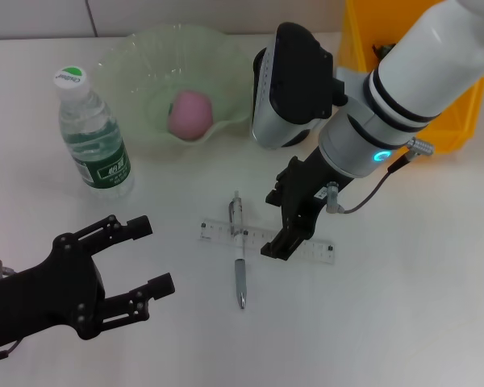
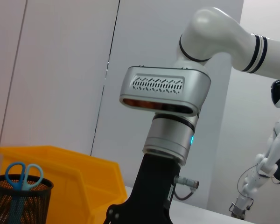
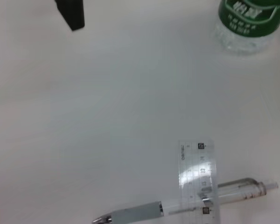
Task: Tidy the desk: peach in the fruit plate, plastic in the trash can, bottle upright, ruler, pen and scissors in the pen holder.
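Note:
A pink peach [image 1: 189, 113] lies in the green glass fruit plate [image 1: 137, 60] at the back. A water bottle [image 1: 95, 141] with a green label stands upright at the left; its base shows in the right wrist view [image 3: 245, 21]. A clear ruler [image 1: 315, 248] lies across a grey pen [image 1: 239, 270] at the table's middle; the ruler [image 3: 198, 182] and the pen [image 3: 135, 213] also show in the right wrist view. My right gripper [image 1: 276, 222] is open just above the ruler's middle, holding nothing. My left gripper [image 1: 149, 254] is open and empty at the front left. Blue-handled scissors [image 2: 22, 173] stand in the black mesh pen holder [image 2: 18, 200].
A yellow bin [image 1: 444, 121] stands at the back right, partly behind my right arm; it also shows in the left wrist view [image 2: 79, 177] beside the pen holder. A fingertip of the left gripper [image 3: 71, 14] shows in the right wrist view.

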Robot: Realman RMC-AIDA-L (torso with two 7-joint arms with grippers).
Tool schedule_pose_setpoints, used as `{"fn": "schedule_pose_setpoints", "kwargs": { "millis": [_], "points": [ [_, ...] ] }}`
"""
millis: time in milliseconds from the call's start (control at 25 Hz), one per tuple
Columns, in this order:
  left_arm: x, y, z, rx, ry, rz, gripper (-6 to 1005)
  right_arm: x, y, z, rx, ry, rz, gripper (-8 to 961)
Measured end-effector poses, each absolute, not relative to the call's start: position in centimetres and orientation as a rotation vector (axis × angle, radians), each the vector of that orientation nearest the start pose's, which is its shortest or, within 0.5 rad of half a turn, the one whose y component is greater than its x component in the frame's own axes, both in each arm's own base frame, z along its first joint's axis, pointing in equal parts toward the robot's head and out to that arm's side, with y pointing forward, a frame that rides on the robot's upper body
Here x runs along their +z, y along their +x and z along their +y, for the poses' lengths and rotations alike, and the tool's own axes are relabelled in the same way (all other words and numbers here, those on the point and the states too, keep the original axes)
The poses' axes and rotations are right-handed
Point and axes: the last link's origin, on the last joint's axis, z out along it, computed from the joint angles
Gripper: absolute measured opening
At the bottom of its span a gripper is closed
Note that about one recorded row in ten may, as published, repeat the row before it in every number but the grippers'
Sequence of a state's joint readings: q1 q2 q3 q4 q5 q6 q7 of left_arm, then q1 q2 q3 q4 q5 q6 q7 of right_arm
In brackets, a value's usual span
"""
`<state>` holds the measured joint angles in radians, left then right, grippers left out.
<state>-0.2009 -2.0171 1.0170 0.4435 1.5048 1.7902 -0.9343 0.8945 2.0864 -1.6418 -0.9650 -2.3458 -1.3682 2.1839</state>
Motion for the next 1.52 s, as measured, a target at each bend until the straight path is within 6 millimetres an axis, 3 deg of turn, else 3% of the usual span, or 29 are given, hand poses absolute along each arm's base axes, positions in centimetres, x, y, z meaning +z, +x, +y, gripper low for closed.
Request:
{"fn": "schedule_pose_setpoints", "kwargs": {
  "millis": [600, 1440, 1520],
  "points": [
    [-0.6, -30.3, 21.2, -1.123, -2.61, -0.44, 815, -10.7, 13.1, 35.5, -0.601, -3.031, 0.235, 838],
    [-0.8, -30.2, 21.2, -1.123, -2.614, -0.443, 815, -11.3, 13.3, 35.9, -0.588, -2.988, 0.284, 722],
    [-0.9, -30.2, 21.3, -1.123, -2.615, -0.443, 815, -11.3, 13.3, 35.9, -0.588, -2.988, 0.284, 677]
  ]
}}
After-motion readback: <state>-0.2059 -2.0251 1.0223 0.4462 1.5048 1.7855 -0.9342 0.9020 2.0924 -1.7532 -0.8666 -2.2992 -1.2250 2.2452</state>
